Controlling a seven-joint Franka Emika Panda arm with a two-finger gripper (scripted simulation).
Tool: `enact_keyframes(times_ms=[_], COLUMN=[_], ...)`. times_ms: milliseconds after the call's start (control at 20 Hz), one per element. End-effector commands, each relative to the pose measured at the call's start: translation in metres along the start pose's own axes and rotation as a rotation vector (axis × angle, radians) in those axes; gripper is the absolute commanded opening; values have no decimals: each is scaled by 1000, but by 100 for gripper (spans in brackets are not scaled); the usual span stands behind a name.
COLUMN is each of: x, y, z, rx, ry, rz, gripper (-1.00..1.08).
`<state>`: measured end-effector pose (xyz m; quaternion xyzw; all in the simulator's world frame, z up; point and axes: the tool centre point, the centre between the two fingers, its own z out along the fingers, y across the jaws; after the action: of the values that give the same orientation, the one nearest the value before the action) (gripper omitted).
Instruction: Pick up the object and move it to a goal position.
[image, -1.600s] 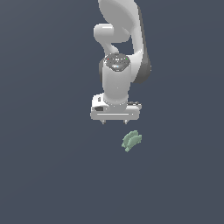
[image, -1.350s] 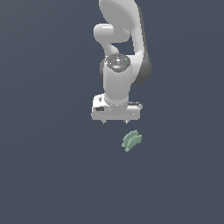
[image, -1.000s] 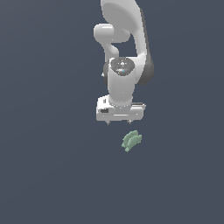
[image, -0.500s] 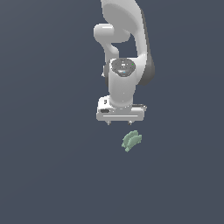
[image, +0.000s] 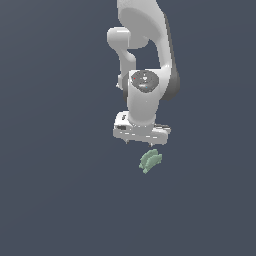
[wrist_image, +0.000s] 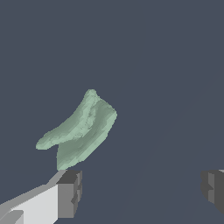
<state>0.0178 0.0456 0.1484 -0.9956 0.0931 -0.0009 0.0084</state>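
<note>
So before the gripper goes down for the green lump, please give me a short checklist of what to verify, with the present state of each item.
1. Gripper open: ok, the two fingertips stand wide apart in the wrist view.
2. Gripper empty: ok, nothing sits between the fingertips.
3. Green lump in view and unobstructed: ok, it lies alone on the dark floor.
4. Lump centred between the fingertips: not ok, in the wrist view the lump sits close to one fingertip, far from the other.
5. Opening wider than the lump: ok, judging by the wrist view.
6. Goal position marked: cannot tell, no marker shows in either view.
</note>
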Motion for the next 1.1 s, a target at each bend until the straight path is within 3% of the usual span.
enact_keyframes(times_ms=[0,1050], x=[2,19], y=[-4,-43], z=[2,20], rx=[0,-11], ry=[-1,0], rz=[60,577], gripper=[100,100])
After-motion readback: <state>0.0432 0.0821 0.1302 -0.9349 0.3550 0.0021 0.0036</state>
